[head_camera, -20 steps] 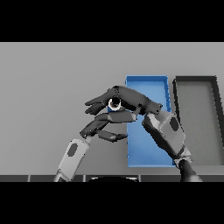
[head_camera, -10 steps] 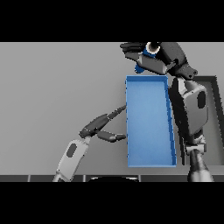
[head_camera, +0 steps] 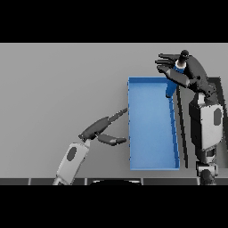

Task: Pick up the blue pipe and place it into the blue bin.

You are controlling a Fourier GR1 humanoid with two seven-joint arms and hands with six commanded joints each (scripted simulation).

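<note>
Two white and grey arms with rounded panel shells, dark oval patch on each forearm, black left hand (head_camera: 95, 130), black right hand (head_camera: 189, 73), slim dark fingers (head_camera: 116, 141)

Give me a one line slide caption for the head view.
Right hand holds the blue pipe over the blue bin's far corner; left hand open beside it.

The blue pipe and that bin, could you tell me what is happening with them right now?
The right hand holds the blue pipe upright, fingers curled round it, above the far right corner of the blue bin. The pipe is not yet released. The left hand rests open beside the bin's left wall, holding nothing.
</note>
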